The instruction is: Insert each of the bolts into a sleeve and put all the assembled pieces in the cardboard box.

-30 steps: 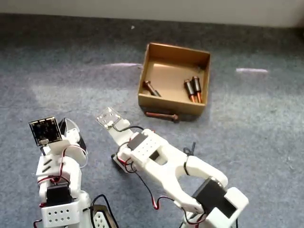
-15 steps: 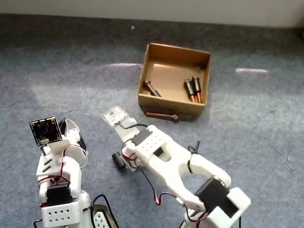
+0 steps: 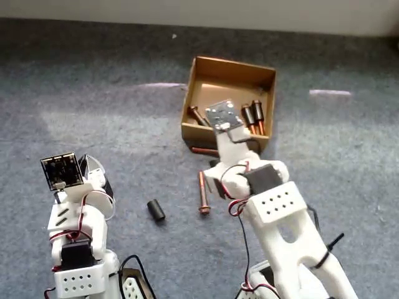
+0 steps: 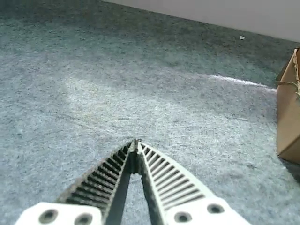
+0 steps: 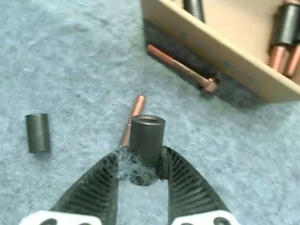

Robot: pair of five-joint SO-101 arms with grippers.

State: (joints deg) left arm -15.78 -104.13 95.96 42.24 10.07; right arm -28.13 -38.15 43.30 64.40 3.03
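The left pincer (image 4: 136,146) is closed tip to tip, its arm folded; the right pincer (image 5: 140,155) is clamped round a sleeve (image 5: 147,133)

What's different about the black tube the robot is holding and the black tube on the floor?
The held sleeve is pinched between the jaws of the right gripper; the loose sleeve lies free on the carpet.
The held sleeve points its open end upward, so its hole shows; the loose sleeve lies flat on its side.
Both are short, dark, round tubes that look about the same size.
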